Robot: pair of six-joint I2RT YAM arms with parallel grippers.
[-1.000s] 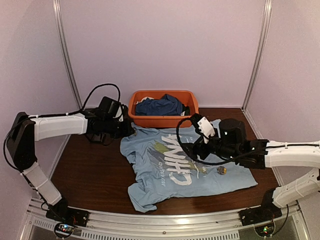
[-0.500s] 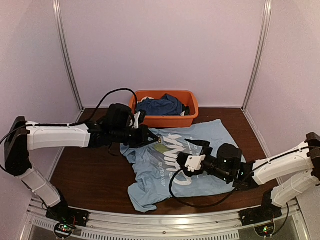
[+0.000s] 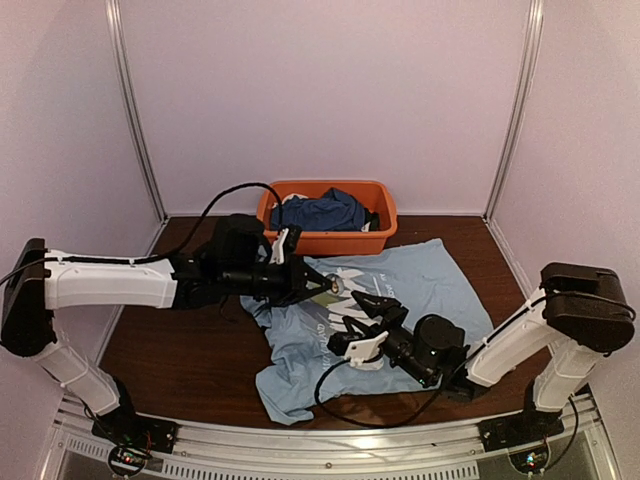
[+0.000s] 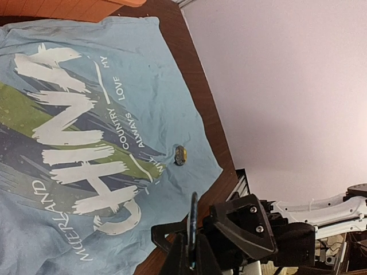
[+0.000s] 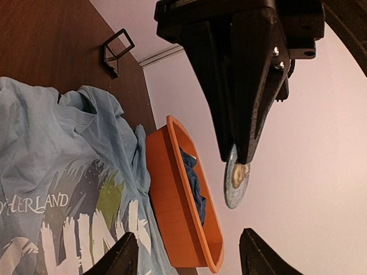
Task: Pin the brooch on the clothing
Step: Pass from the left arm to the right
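A booth with pale lilac walls is seen from above, with a dark brown wooden table [image 3: 190,350] as its floor. At the left edge, the white left arm is stretched low across the table towards the middle. The left gripper [image 3: 320,285] is clamped shut on the brooch [image 5: 235,184], a small round silvery disc with a gold spot. The disc is pinched at its upper edge and held clear of the cloth, over the chest print.

Beneath it, the light blue T-shirt [image 3: 430,275] is spread on the table, a little rumpled, with "CHINA" printed large in white over green and yellow streaks. A second small round gold-toned piece [image 4: 180,154] is seen lying on the shirt just past the small lettering of the print, near the edge of the cloth. A small black square frame [image 5: 117,48] is seen standing on bare wood beyond the shirt, well apart from both grippers.

At the back centre, just behind the shirt, an orange plastic basin [image 3: 330,243] is placed, with a dark blue garment [image 3: 320,212] bundled inside it.

Right of centre, the right gripper [image 5: 188,238] is pointed at the held disc from close by, low over the shirt. Its two fingers are spread apart, and nothing is held between them. The right arm is bent back to its base at the near right corner.
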